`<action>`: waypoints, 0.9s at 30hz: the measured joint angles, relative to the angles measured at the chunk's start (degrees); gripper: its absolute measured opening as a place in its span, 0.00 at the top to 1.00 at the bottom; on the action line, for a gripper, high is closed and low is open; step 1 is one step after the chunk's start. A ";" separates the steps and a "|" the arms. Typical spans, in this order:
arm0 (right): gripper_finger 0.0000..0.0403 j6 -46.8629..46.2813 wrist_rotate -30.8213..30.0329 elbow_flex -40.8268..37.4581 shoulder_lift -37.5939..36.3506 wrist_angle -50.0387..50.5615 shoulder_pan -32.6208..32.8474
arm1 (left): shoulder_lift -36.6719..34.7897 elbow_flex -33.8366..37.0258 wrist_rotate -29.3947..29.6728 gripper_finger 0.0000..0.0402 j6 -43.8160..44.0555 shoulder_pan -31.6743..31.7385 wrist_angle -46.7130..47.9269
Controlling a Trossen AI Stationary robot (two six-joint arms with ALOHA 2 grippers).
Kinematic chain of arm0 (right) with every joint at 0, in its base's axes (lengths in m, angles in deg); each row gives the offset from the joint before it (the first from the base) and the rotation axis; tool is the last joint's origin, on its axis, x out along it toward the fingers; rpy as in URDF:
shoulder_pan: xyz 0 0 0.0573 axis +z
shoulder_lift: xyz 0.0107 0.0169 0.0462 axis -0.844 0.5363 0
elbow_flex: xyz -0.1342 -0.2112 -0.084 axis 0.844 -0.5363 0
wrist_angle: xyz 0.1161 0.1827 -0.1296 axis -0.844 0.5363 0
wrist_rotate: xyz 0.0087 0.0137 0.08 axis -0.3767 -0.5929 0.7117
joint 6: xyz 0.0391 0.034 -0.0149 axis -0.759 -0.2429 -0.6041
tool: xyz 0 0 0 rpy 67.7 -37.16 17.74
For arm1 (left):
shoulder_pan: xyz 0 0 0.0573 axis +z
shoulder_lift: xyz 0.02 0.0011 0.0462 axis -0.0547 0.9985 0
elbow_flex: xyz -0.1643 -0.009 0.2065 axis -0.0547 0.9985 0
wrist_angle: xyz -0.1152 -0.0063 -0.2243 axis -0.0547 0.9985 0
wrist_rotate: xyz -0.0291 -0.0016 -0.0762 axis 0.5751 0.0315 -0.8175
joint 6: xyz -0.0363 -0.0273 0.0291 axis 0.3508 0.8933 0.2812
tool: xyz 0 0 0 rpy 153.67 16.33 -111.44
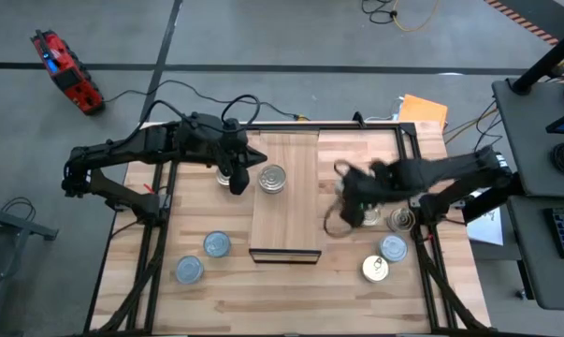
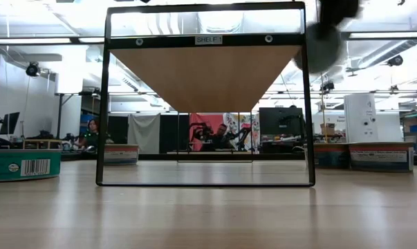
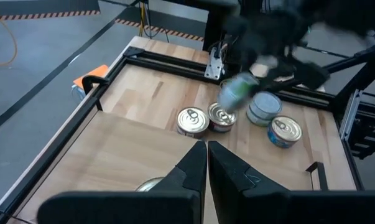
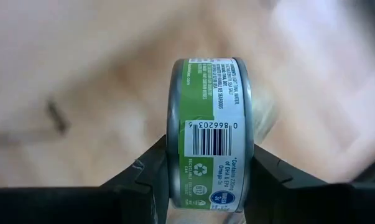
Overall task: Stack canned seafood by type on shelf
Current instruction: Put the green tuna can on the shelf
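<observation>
The right gripper (image 4: 206, 186) held a small round metal tin with a green label (image 4: 210, 134) tight between its two dark fingers (image 4: 143, 177). The tin was turned on its edge, so the bar code showed. In the high view this gripper (image 1: 352, 208) was blurry and hung beside the right edge of the narrow light-wood shelf (image 1: 286, 211).

The left gripper (image 3: 207, 168) had its fingers shut together with nothing in them. From above it (image 1: 237, 178) sat by the left side of the shelf.

One silver-topped tin (image 1: 272, 178) stood on the shelf near its far end. Two tins with pale blue tops (image 1: 201, 257) stood on the big wooden table (image 1: 291, 300) to the left of the shelf. More tins (image 1: 384, 257) stood on the table to the right.
</observation>
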 joint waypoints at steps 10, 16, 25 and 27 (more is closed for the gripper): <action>0.67 57.11 -8.81 4.03 1.44 -26.17 -12.40 | -1.40 0.00 0.21 1.00 0.00 0.04 -3.06; 0.67 67.26 -9.24 3.52 3.28 -27.48 -17.71 | -4.81 -5.09 1.71 1.00 0.11 0.04 5.48; 0.67 78.59 -8.44 2.88 9.07 -37.48 -20.87 | -8.23 -13.19 8.63 1.00 -0.05 0.04 6.65; 0.67 78.64 -8.45 2.88 10.49 -37.39 -21.43 | -8.57 -13.40 9.07 1.00 -0.06 0.04 6.55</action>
